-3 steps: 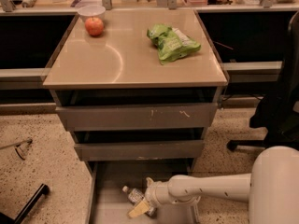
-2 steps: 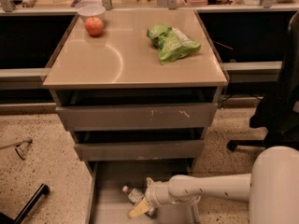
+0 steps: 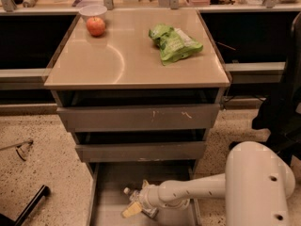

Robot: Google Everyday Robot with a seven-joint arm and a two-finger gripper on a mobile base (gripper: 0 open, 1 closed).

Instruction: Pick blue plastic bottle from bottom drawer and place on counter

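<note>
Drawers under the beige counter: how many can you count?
3: top drawer and middle drawer below the counter; bottom drawer pulled out, with the hand inside it by the blue plastic bottle.

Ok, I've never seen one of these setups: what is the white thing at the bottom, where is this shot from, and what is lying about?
The white shape is a mobile robot's single arm, reaching in from the right. Its end effector is down in the pulled-out bottom drawer, right against the blue plastic bottle lying there. Whether it has hold of the bottle cannot be told. There is only one camera, looking down at the front of a grey drawer cabinet; where it is mounted is not on record. On the counter on top lie a red apple, a white bowl just behind it, and a green bag. The bottle is not yet on the counter.
</note>
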